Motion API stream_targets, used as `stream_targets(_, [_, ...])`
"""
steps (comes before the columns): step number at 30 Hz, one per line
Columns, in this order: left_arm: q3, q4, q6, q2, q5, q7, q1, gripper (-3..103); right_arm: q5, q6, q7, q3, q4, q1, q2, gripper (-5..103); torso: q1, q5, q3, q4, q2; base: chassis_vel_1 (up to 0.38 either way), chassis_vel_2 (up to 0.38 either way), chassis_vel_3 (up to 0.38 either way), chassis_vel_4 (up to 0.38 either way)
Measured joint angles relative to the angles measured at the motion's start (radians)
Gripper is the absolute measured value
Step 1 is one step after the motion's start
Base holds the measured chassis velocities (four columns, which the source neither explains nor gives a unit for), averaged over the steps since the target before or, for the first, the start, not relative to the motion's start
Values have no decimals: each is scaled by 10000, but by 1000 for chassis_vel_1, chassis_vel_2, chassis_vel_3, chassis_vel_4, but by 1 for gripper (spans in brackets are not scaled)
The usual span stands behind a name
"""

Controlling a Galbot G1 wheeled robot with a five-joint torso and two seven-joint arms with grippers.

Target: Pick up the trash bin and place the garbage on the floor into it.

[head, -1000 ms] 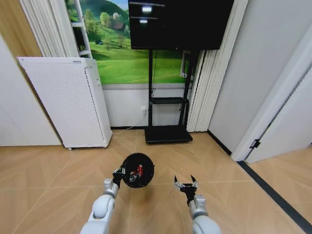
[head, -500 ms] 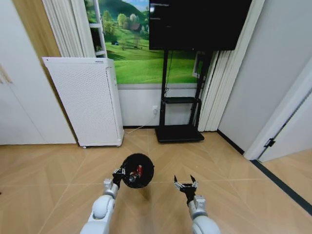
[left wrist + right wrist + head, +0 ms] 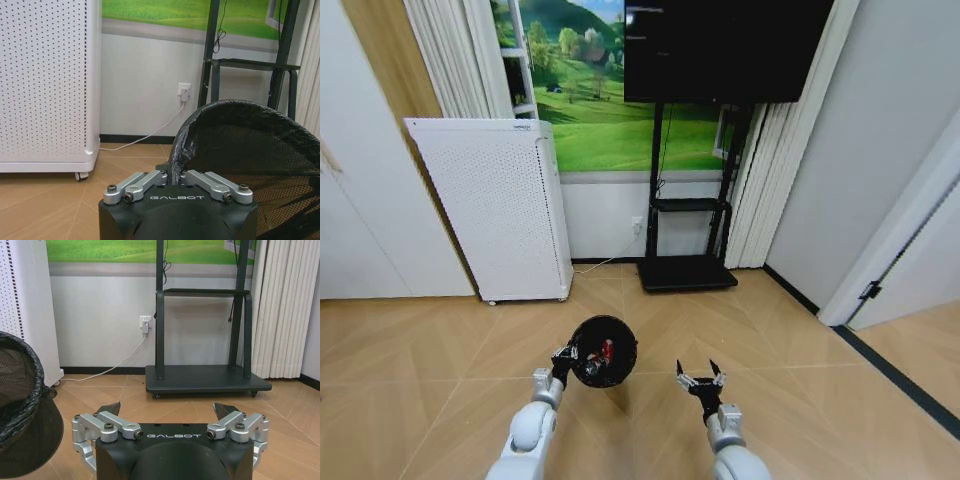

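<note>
While the left gripper [image 3: 564, 357] holds the trash bin [image 3: 603, 351] up off the floor [image 3: 440, 370], its jaws are closed tight on the black rim. In the left wrist view, the two silver jaws pinch the edge of the bin [image 3: 240, 150] from both sides, and the bin's black mesh wall curves away past them. From the head view the bin's round mouth faces up, and something red [image 3: 606, 349] with a bit of white lies down inside it. The right gripper [image 3: 701, 379] hangs in the air just beside the bin, a little way apart from it. Its jaws are spread wide open and hold nothing, and its black fingertips [image 3: 110, 407] point out at the room. The word GALBOT is written in white on the black body of the left gripper [image 3: 175, 176] and of the right gripper [image 3: 170, 410] too. Behind them stands a tall white box full of tiny holes [image 3: 490, 205], next to a black stand [image 3: 685, 215] with a dark screen [image 3: 720, 48] on top. A white plug [image 3: 145, 323] sits in the wall.
</note>
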Motion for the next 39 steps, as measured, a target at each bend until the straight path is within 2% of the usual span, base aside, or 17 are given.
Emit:
stream_targets(19, [34, -27, -21, -98, 165, -22, 18, 3, 154, 291, -125, 133, -64, -133, -84, 100, 0, 0, 0, -3, 0, -8, -8, 6, 6])
stream_targets(25, [44, -8, -21, -181, 262, -46, 12, 3, 142, 609, -212, 216, -209, -150, -103, 100, -1, 2, 0, -4, 3, -34, -34, 36, 35])
stream_targets(39, [118, 61, -15, -260, 333, -175, -50, 3, 238, 654, -320, 281, -257, -184, -150, 100, -1, 0, 0, -1, 2, -6, -3, 11, 7])
